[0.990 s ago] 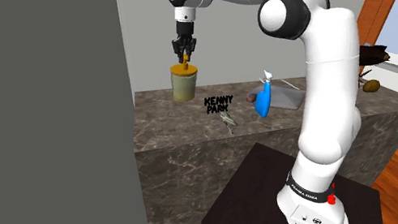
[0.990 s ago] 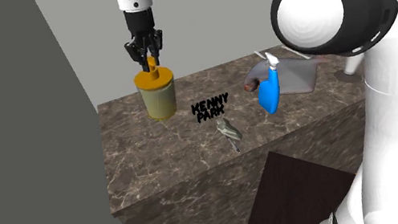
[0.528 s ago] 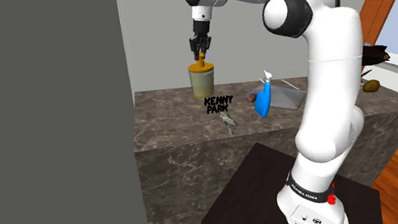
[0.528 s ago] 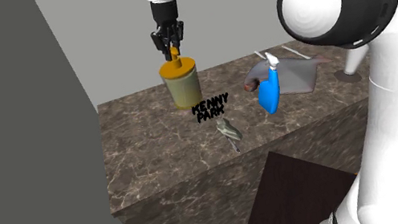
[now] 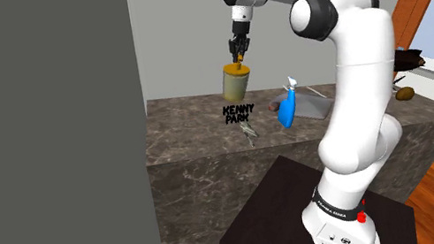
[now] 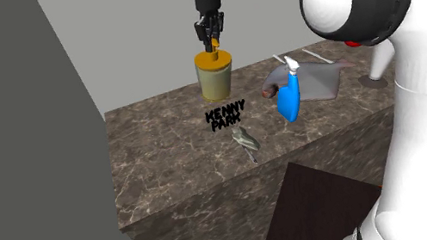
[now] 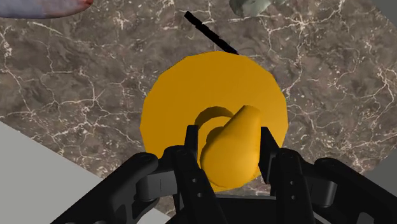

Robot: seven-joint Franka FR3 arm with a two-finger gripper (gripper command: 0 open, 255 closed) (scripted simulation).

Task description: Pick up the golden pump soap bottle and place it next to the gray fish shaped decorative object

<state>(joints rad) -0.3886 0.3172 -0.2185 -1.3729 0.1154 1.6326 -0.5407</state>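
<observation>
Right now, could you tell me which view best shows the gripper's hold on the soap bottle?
The wrist view: the gripper clasps the soap bottle by its orange pump. The shoulder and second exterior views show it side-on over the counter.

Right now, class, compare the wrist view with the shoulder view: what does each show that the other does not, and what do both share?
Wrist view: the soap bottle's round orange top seen from above, with the tool's black fingers clasping the pump spout.
Shoulder view: the whole white arm, its dark stand, and the soap bottle's pale side hanging clear above the counter.
Both: the soap bottle, the tool shut on its pump, and the veined stone counter.
</observation>
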